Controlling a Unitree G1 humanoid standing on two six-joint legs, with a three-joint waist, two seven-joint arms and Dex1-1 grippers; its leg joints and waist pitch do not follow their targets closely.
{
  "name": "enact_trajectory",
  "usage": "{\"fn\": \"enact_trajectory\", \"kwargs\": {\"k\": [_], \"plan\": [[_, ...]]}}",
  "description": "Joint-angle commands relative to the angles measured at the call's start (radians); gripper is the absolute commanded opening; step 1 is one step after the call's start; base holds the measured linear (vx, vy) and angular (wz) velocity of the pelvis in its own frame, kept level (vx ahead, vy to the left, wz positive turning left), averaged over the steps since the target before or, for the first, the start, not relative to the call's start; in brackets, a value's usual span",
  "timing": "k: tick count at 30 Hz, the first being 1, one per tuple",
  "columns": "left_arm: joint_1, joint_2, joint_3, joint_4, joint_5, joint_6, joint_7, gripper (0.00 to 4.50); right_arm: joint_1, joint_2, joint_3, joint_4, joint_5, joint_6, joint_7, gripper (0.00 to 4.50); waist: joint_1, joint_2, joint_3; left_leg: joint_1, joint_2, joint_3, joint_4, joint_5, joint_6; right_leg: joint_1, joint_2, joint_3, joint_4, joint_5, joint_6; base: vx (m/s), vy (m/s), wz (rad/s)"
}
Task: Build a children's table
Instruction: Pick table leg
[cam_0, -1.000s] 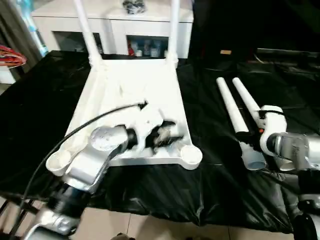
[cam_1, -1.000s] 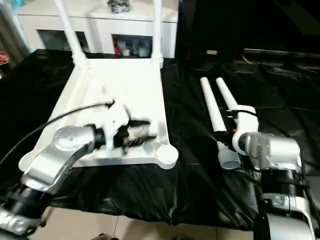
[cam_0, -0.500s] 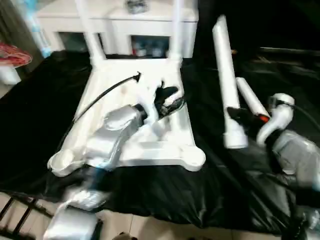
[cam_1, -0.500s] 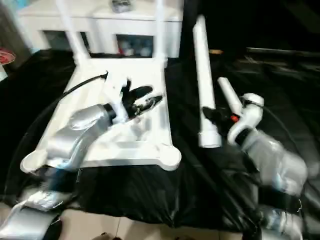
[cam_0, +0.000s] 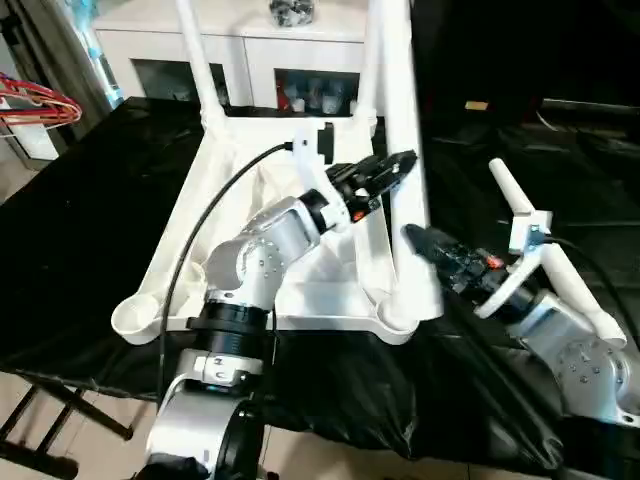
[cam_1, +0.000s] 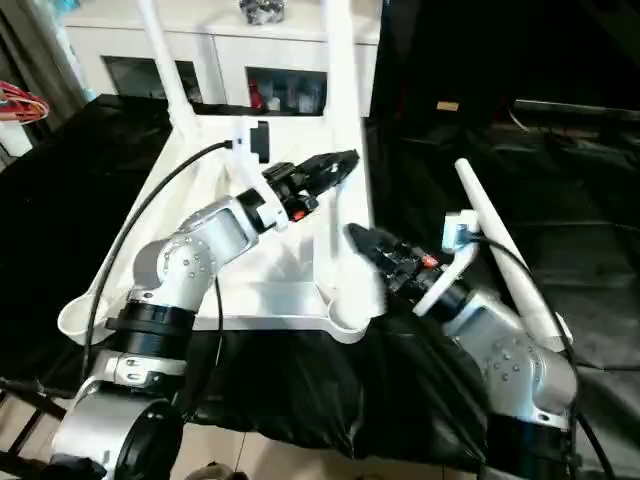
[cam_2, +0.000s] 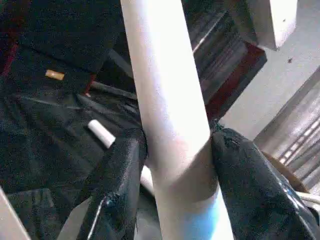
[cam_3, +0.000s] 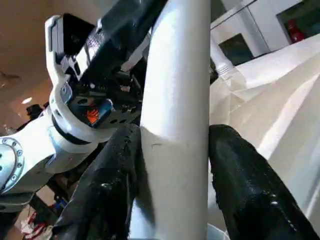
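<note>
- White plastic leg, lying on the black cloth at the right a second ago, now stands upright with its foot at the near right corner socket of the upturned table top.
- Right gripper, which was down by the loose legs, has carried it over and is clamped on its lower part; in the right wrist view its two black fingers press either side of the tube.
- Left gripper has come up off the ribbed underside and now pinches the same leg higher up, fingers tight on both sides.
- That likely means the third leg is being seated; whether it is fully home I cannot tell.
- Two far legs already stand in their sockets; the near left socket is bare.
- One spare leg lies right on the black cloth, just beside the right forearm.
- White cabinet stands behind; the left arm's cable drapes across the top.
</note>
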Motion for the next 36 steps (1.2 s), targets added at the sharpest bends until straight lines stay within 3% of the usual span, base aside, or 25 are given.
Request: {"fn": "enact_trajectory", "kwargs": {"k": [1, 13, 16, 24, 25, 29, 33, 36], "plan": [[-0.026, -0.006, -0.012, 0.011, 0.003, 0.012, 0.023, 2.42, 0.004, -0.004, 0.039, -0.046, 0.028, -0.001, 0.032, 1.83, 0.003, -0.022, -0.075, 0.008, 0.019, -0.017, -0.064, -0.153, 0.047, 0.054, -0.053, 0.039, -0.087, -0.348, -0.127, 0.0, 0.0, 0.0], [-0.008, 0.01, -0.044, -0.021, 0.007, 0.03, -0.015, 2.42, 0.005, -0.03, 0.068, -0.06, 0.02, -0.012, 0.018, 1.83, 0.002, -0.019, -0.074, 0.007, 0.019, -0.017, -0.065, -0.151, 0.047, 0.053, -0.053, 0.039, -0.089, -0.347, -0.123, 0.0, 0.0, 0.0], [-0.008, 0.001, -0.032, -0.024, -0.017, 0.043, -0.02, 2.76, 0.007, -0.039, 0.075, -0.066, 0.01, -0.014, 0.016, 1.83, 0.001, -0.019, -0.074, 0.007, 0.019, -0.017, -0.064, -0.156, 0.045, 0.054, -0.054, 0.039, -0.088, -0.35, -0.125, 0.0, 0.0, 0.0], [-0.003, -0.003, -0.048, -0.029, 0.009, 0.027, 0.002, 2.98, 0.006, -0.052, 0.091, -0.073, 0.0, -0.031, -0.006, 1.83, 0.0, -0.019, -0.073, 0.006, 0.018, -0.018, -0.065, -0.161, 0.044, 0.054, -0.052, 0.039, -0.092, -0.364, -0.114, 0.0, 0.0, 0.0], [-0.005, -0.005, -0.043, -0.026, 0.014, 0.02, 0.017, 2.72, 0.004, -0.055, 0.096, -0.075, -0.005, -0.035, -0.011, 1.83, -0.001, -0.02, -0.073, 0.007, 0.018, -0.018, -0.065, -0.163, 0.043, 0.053, -0.052, 0.038, -0.092, -0.366, -0.111, 0.0, 0.0, 0.0], [-0.022, -0.01, -0.011, 0.001, 0.042, -0.013, 0.105, 2.5, -0.01, -0.058, 0.125, -0.097, -0.042, -0.05, -0.047, 1.83, -0.002, -0.021, -0.073, 0.005, 0.017, -0.019, -0.066, -0.163, 0.039, 0.054, -0.051, 0.037, -0.093, -0.37, -0.101, 0.0, 0.0, 0.0], [-0.03, -0.017, 0.006, 0.004, 0.079, -0.038, 0.211, 2.21, -0.041, -0.048, 0.184, -0.1, -0.138, -0.088, -0.131, 1.82, -0.01, -0.021, -0.073, 0.006, 0.016, -0.018, -0.066, -0.17, 0.032, 0.052, -0.05, 0.037, -0.095, -0.386, -0.091, 0.0, 0.0, 0.0], [-0.031, -0.019, 0.005, 0.004, 0.085, -0.048, 0.217, 2.03, -0.052, -0.041, 0.203, -0.11, -0.151, -0.094, -0.148, 1.82, -0.012, -0.019, -0.072, 0.007, 0.016, -0.018, -0.066, -0.175, 0.032, 0.049, -0.05, 0.037, -0.096, -0.385, -0.093, 0.0, 0.0, 0.0]]}}
